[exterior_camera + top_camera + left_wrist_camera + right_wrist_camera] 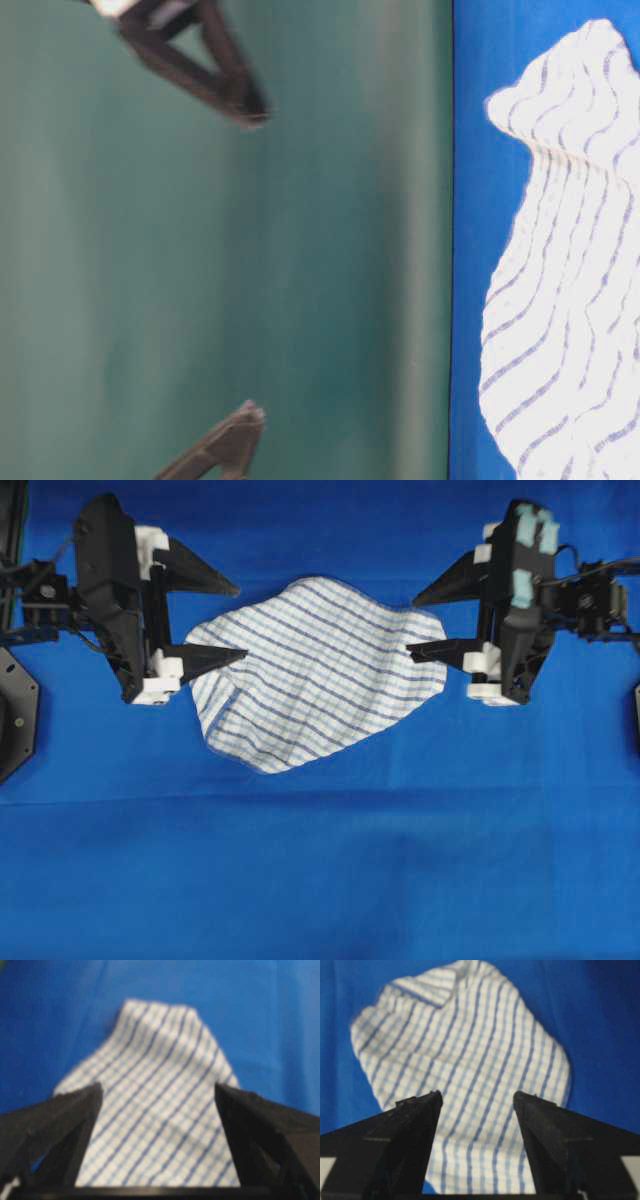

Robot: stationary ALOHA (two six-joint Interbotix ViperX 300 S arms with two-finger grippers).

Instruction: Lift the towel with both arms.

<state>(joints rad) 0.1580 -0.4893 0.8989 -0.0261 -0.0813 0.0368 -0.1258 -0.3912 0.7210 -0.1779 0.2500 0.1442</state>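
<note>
The towel [315, 670], white with blue and grey checks, lies rumpled on the blue sheet between both arms. My left gripper [241, 620] stands open at the towel's left edge, its lower finger over the cloth. My right gripper [412, 627], on the arm with teal tape patches, stands open at the right edge. In the left wrist view the towel [160, 1060] stretches away below the spread left gripper [159, 1089]. The right wrist view shows the towel [465, 1035] under the open right gripper [477, 1096]. Neither holds anything. In the table-level view two black fingertips [240, 100] hang off the towel [570, 280].
A large plain blue sheet [320, 860] covers the table all round the towel. A black mount [15, 710] sits at the left edge. The table-level view is turned sideways, with a green backdrop [200, 260] behind the sheet.
</note>
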